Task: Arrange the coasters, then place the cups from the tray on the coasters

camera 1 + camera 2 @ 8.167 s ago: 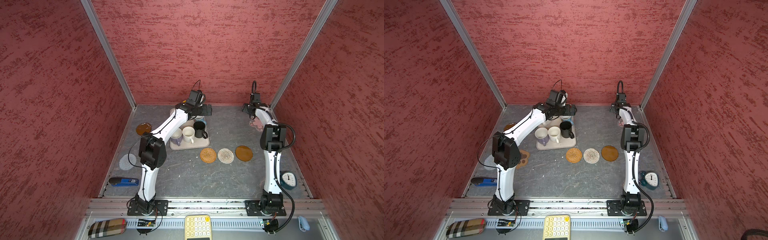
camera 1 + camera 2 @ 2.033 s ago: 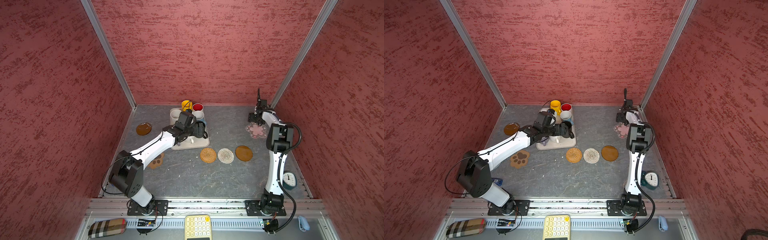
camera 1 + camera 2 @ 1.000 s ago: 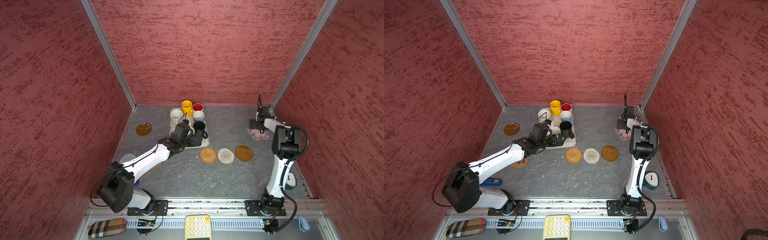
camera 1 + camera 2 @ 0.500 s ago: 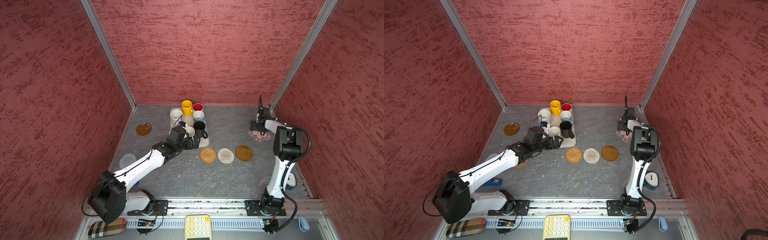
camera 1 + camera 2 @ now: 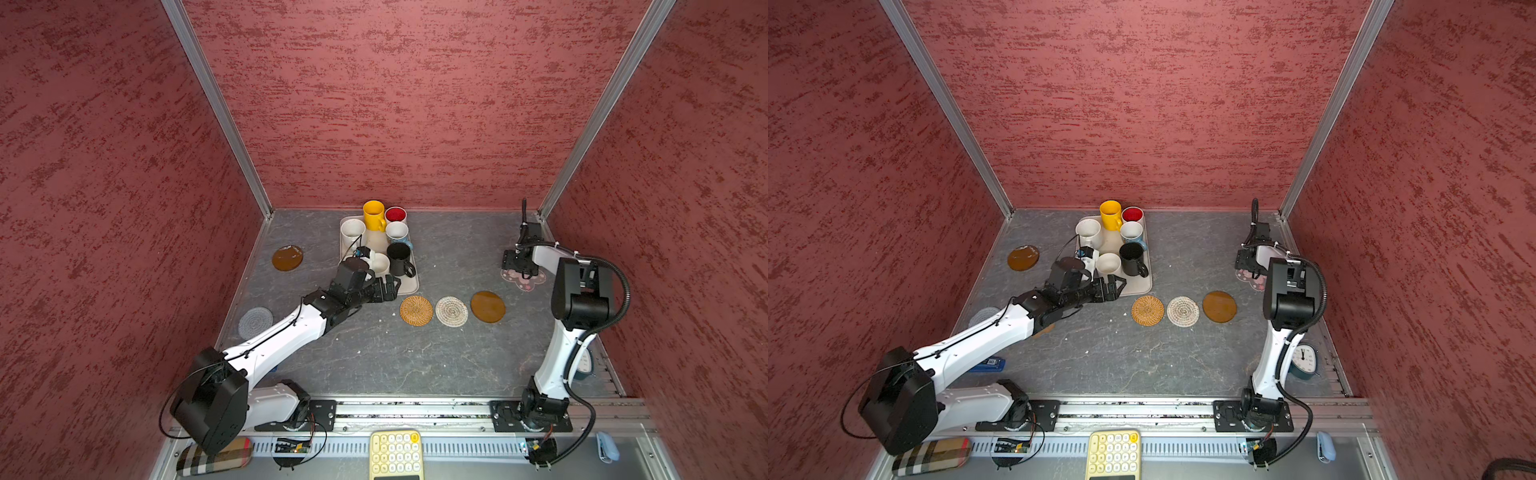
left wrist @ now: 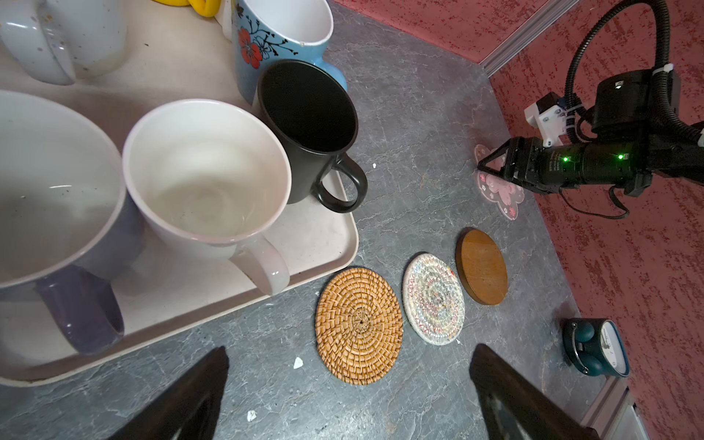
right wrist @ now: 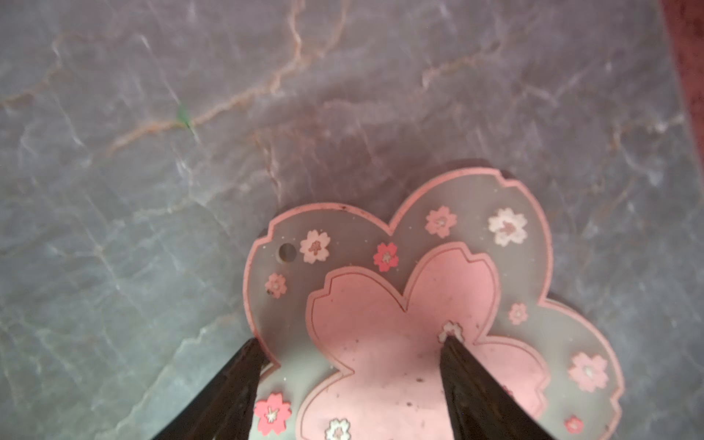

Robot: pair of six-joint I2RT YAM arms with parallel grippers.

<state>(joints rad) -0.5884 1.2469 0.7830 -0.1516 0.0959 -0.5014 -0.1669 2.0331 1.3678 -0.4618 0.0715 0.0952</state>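
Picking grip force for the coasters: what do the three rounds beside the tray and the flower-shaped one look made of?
Tan round: rattan or wicker, matte, coiled basket weave. Whitish round: cotton-like cord, soft, flecked spiral. Amber disc: probably wood, smooth satin face, solid edge. Flower coaster: likely soft rubber or PVC, translucent border, pink printed blossoms.

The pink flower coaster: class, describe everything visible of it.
The pink flower coaster is a flat, flower-shaped mat, rubbery-looking: greyish margin with pink outline, solid pink inner blossom, printed flowers, one punched hole. It lies flat on the grey table toward its right edge, apart from the nearest amber coaster. The open right gripper sits over it; contact is unclear.
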